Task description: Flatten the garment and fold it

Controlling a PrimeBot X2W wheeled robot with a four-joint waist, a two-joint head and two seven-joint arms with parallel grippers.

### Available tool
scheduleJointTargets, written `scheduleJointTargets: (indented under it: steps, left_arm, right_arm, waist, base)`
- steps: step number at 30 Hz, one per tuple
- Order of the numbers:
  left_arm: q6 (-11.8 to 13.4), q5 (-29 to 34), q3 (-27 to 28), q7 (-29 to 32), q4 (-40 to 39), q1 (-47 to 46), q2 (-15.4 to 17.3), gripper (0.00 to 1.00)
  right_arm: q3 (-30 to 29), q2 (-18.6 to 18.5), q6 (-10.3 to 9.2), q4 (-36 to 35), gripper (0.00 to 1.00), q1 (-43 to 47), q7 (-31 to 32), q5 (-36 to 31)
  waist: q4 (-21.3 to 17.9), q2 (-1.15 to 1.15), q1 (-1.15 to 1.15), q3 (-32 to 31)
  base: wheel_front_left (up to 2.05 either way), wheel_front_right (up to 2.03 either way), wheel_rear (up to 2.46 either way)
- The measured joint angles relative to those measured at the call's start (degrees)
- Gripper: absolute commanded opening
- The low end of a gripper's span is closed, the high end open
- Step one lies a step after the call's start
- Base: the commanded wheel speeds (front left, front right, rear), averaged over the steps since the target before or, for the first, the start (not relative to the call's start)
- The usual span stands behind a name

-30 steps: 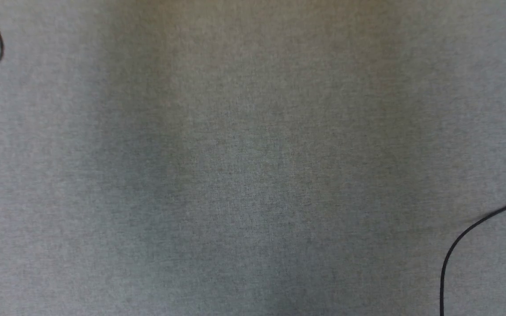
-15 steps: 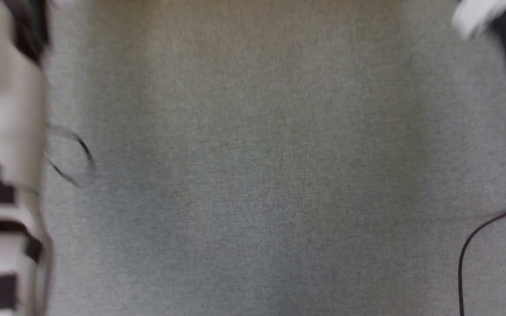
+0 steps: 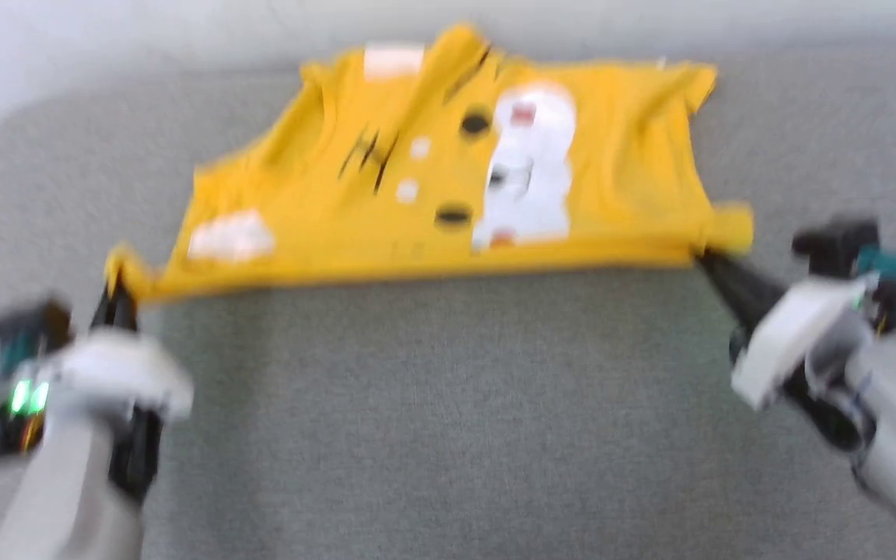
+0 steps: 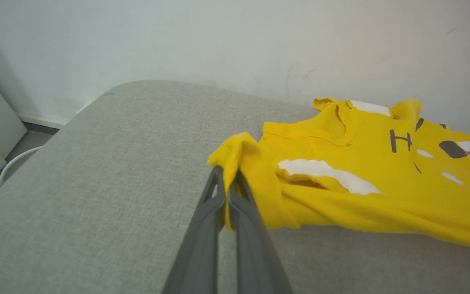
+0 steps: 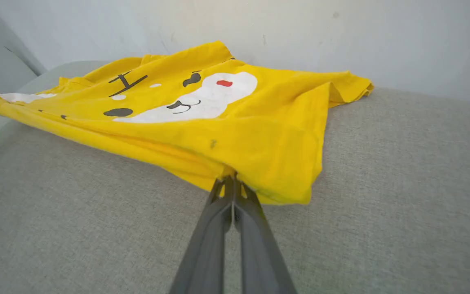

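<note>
My left claw (image 4: 227,181) is pinched shut on one end of the yellow shirt's (image 3: 619,179) near edge. My right claw (image 5: 231,179) is pinched shut on the other end. The edge between them is pulled almost straight and lifted a little. The rest of the shirt lies picture side up on the grey table (image 3: 448,435), close to the white wall (image 4: 218,41).

A second ago my head camera saw bare grey cloth and a black cable. Now it has moved and sees the shirt and both claws. I think the shirt is still rumpled, and more flattening comes next.

Some black lines (image 4: 398,141) look like an H. A white patch (image 3: 393,61) at the far edge may be a label, but it is too blurry to read.
</note>
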Motion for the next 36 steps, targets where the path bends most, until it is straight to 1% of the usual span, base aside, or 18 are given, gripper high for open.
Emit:
scheduleJointTargets:
  steps: [3,5,8,11,15,19,20,23,26,31,36]
  left_arm:
    - [3.8,-0.6,1.4,4.4,-11.8,11.7,1.8,0.0]
    - [7.0,-0.7,2.0,7.8,-20.2,19.4,2.6,0.0]
    - [11.4,-0.9,2.8,12.4,-32.0,29.7,3.1,0.0]
    - [15.2,-0.8,3.4,16.4,-41.4,37.8,3.2,0.0]
    - [19.1,-0.8,3.6,20.5,-49.7,45.7,2.9,0.0]
    - [22.1,-0.3,4.0,23.0,-54.9,50.2,2.6,0.0]
    - [22.5,-0.3,4.2,23.3,-55.7,50.7,2.6,0.0]
    - [22.5,0.2,3.9,23.6,-56.9,50.2,3.0,0.0]
    - [21.9,0.4,3.2,23.5,-56.1,45.6,3.6,0.0]
    - [18.1,0.6,0.9,23.5,-50.3,34.2,5.0,0.0]
    - [14.0,0.6,-2.2,22.8,-41.9,24.0,4.9,0.0]
  right_arm:
    - [-0.4,-1.4,0.03,-3.6,0.0,5.8,-0.3,-0.7]
    - [-2.0,-2.1,0.04,-5.6,0.0,10.0,-0.4,-1.4]
    - [-6.1,-2.7,0.07,-7.9,0.0,16.1,-0.8,-3.2]
    - [-10.9,-2.5,0.09,-10.7,0.0,22.6,-0.5,-5.4]
    - [-18.6,-0.9,0.31,-14.7,0.0,31.6,1.6,-9.2]
    - [-26.3,2.3,0.33,-19.2,0.0,39.6,5.4,-13.3]
    - [-28.0,3.2,0.32,-20.4,0.0,41.1,6.5,-14.1]
    - [-32.1,5.7,0.3,-23.9,0.0,43.7,10.3,-16.7]
    - [-34.6,7.4,0.24,-26.3,0.0,43.6,14.2,-19.1]
    - [-35.9,9.1,0.03,-27.0,0.0,39.5,19.0,-22.5]
    - [-34.8,10.1,-0.02,-24.0,0.0,33.8,20.5,-23.6]
  waist:
    - [0.0,0.0,0.0,-3.1]
    - [0.0,0.0,0.0,-5.0]
    - [0.0,0.0,0.01,-7.5]
    - [0.0,0.0,0.0,-9.5]
    - [0.3,0.0,0.01,-11.0]
    - [0.8,0.0,0.02,-10.8]
    - [0.9,0.0,0.02,-10.6]
    - [0.9,0.0,0.02,-9.7]
    - [1.0,0.0,0.03,-8.6]
    - [0.7,0.0,0.04,-6.6]
    - [0.2,0.0,0.04,-4.6]
  base:
    - [0.0,0.0,0.0]
    - [0.0,0.0,0.0]
    - [0.0,0.0,0.0]
    - [0.0,0.0,0.0]
    - [0.0,0.0,0.0]
    - [0.0,0.0,0.0]
    - [0.0,0.0,0.0]
    - [0.0,0.0,0.0]
    - [0.0,0.0,0.0]
    - [0.0,0.0,0.0]
    - [0.0,0.0,0.0]
